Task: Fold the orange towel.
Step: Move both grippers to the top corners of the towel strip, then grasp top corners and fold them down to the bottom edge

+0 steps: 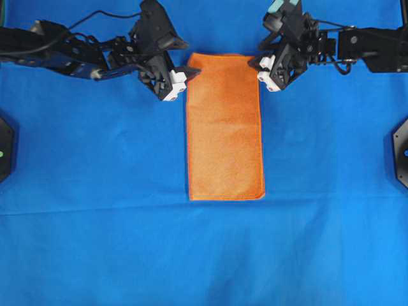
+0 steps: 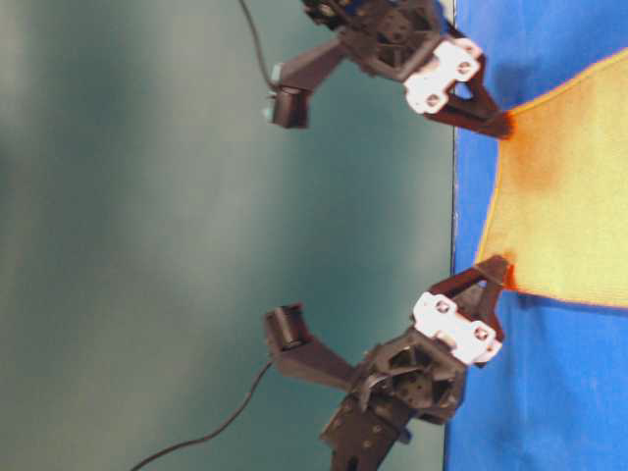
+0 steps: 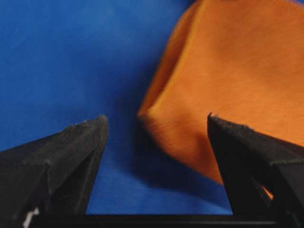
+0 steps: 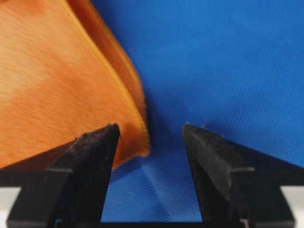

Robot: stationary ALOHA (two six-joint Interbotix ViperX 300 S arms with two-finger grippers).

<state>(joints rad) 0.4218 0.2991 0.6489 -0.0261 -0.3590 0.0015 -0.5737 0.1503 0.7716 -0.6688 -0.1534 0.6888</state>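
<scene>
The orange towel [image 1: 224, 127] lies flat on the blue cloth as a tall folded rectangle, its long sides running away from the front. My left gripper [image 1: 186, 78] hovers at its far left corner, open, with the corner [image 3: 228, 71] loose between and beyond the fingers. My right gripper [image 1: 261, 70] is at the far right corner, also open. In the right wrist view the towel corner [image 4: 57, 80] ends beside the left finger, and nothing is pinched in that gripper [image 4: 151, 128]. The left gripper [image 3: 156, 121] holds nothing either.
A large blue cloth [image 1: 95, 191] covers the whole table. Black fixtures sit at the left edge [image 1: 3, 146] and the right edge [image 1: 400, 150]. In the table-level view the towel [image 2: 569, 196] lies past both grippers.
</scene>
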